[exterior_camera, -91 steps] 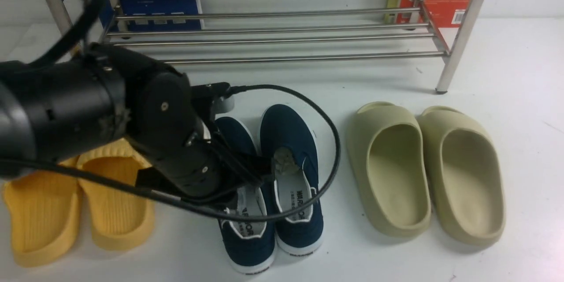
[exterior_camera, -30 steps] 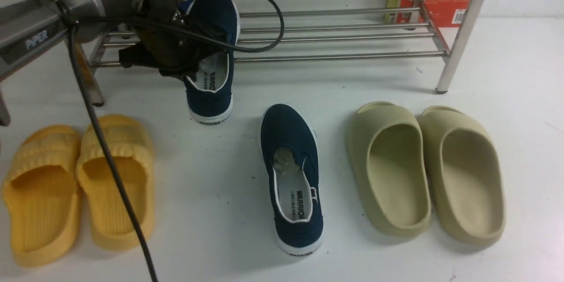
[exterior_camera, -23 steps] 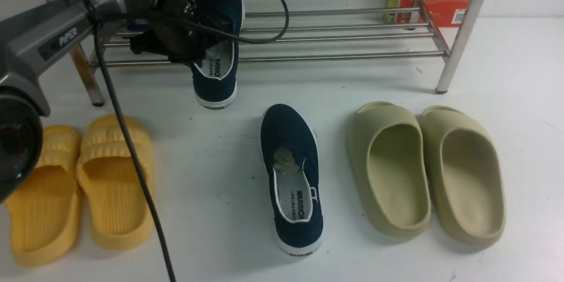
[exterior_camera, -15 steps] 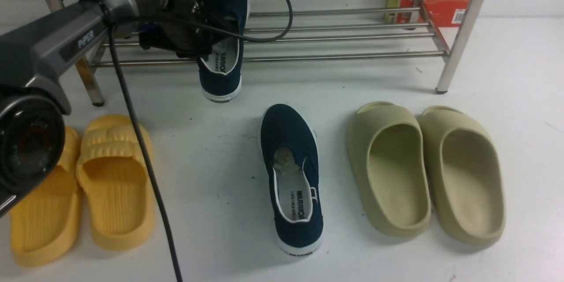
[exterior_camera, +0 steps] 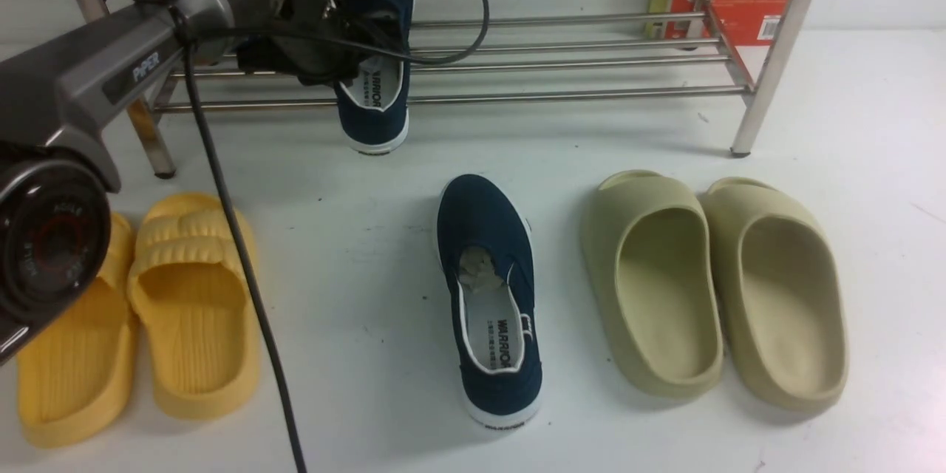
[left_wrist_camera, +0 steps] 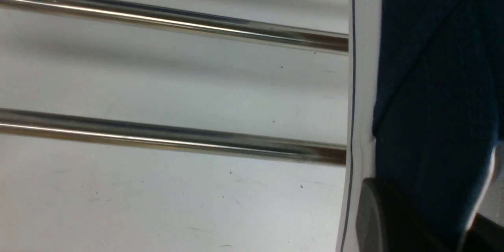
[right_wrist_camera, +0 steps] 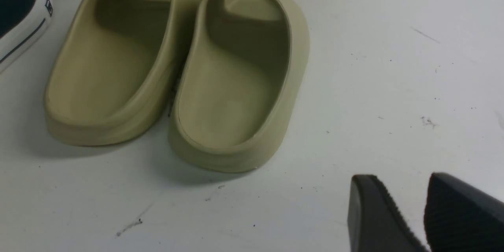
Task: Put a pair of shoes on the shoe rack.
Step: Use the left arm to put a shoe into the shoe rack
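Shoes of the navy pair are split up. The lifted shoe sits over the lower bars of the rack, near its left end, with the toe pointing in under an upper bar and the heel sticking out past the front bar. The left gripper pinches its collar, with navy canvas showing between the 2 fingers. The other shoe lies on the white floor, apart from the rack, between the yellow slides and the olive slides. The right gripper hangs low beside the olive slides, its jaws slightly apart and empty.
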### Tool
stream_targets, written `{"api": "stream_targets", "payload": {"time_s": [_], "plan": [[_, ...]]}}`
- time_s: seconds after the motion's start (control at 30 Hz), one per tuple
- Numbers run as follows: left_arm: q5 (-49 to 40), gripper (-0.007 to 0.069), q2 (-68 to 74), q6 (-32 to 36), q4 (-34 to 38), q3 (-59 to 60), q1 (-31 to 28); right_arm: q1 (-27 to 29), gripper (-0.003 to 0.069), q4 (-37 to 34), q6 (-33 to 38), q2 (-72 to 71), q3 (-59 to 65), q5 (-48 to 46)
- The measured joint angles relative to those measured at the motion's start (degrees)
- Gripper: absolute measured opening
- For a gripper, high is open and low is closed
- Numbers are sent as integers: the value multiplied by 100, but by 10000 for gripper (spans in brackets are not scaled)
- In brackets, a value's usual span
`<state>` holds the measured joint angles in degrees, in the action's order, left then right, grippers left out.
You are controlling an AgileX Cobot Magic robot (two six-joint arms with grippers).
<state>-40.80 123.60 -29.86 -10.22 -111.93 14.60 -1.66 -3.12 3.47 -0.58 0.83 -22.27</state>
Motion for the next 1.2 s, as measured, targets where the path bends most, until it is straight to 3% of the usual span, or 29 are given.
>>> {"api": "stream_targets", "payload": {"time_s": [0.4, 0.5, 0.67, 0.9, 1.07, 1.2], "plan": [[358, 260, -63, -11, -24, -32, 0, 0, 239, 0, 0, 0, 0, 0], [106, 278, -194, -11, 66, -32, 0, 0, 239, 0, 0, 0, 0, 0], [-672, 276, -527, -11, 331, -32, 5, 0, 239, 0, 0, 0, 0, 0], [-1843, 197, -1035, 121, 538, 142, 5, 0, 239, 0, 0, 0, 0, 0], [-1665, 170, -2052, 245, 571, 1198, 204, 0, 239, 7, 0, 0, 0, 0], [-986, 167, -2851, 475, 588, 2481, 839, 0, 239, 7, 0, 0, 0, 0]]}}
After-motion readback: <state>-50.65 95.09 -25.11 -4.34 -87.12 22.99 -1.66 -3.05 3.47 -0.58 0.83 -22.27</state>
